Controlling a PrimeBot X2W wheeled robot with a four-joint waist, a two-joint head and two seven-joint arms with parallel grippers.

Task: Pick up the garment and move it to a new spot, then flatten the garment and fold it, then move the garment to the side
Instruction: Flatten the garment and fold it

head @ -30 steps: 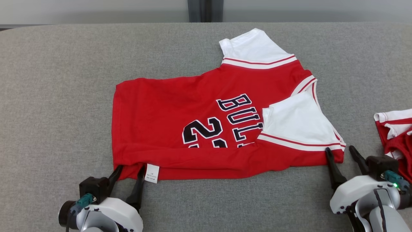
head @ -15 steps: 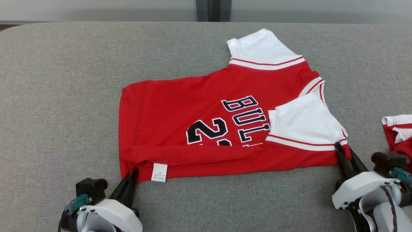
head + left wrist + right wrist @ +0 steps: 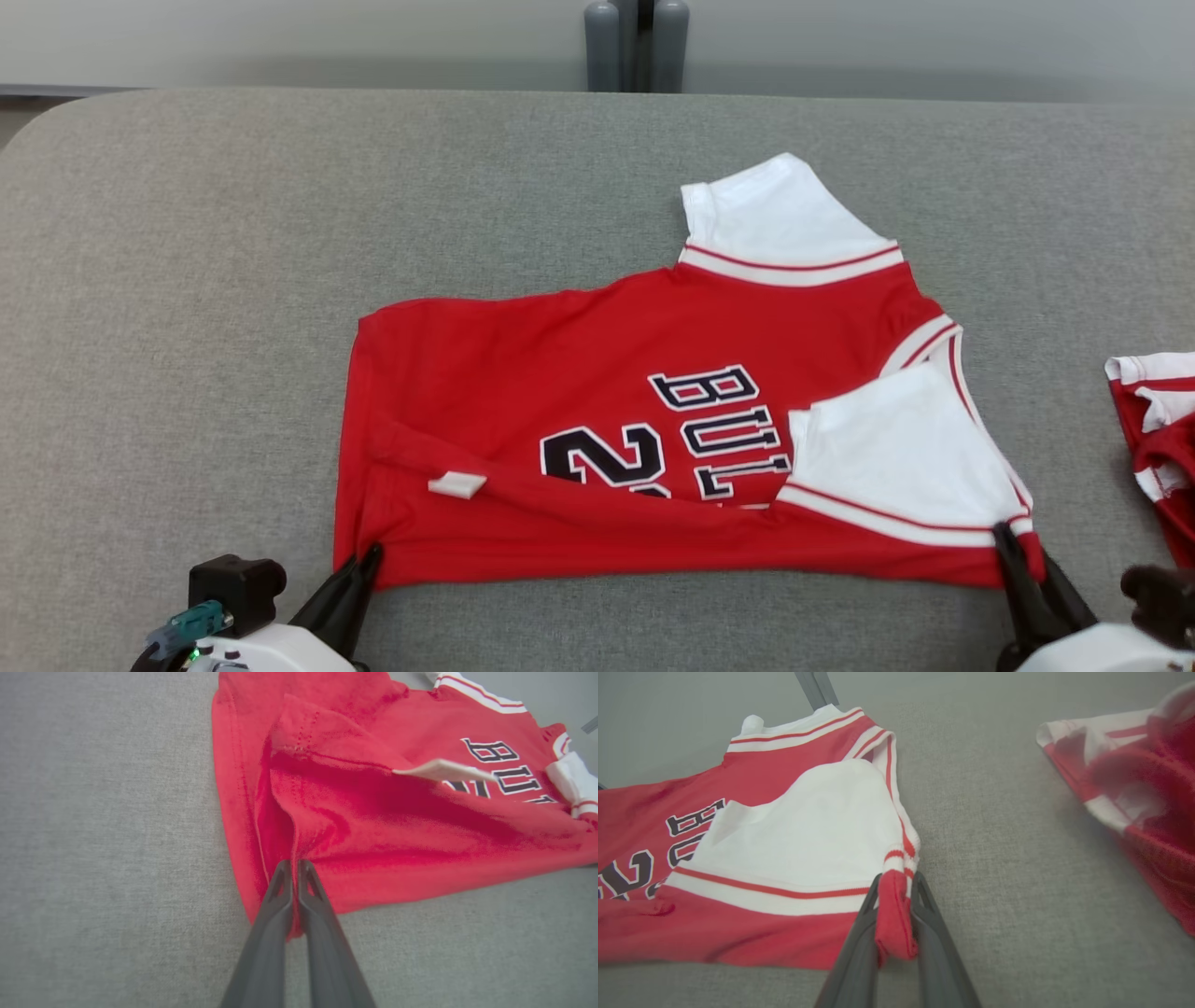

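The left gripper has its jaws pressed together on the near hem corner of the red jersey, and the right gripper is clamped narrowly on its near shoulder corner, with red cloth bunched between the fingers. The jersey runs between the two grips along its folded near edge. The rest is spread on the grey table, with a white label standing up near the left grip, and a second red-and-white garment lies apart, further right.
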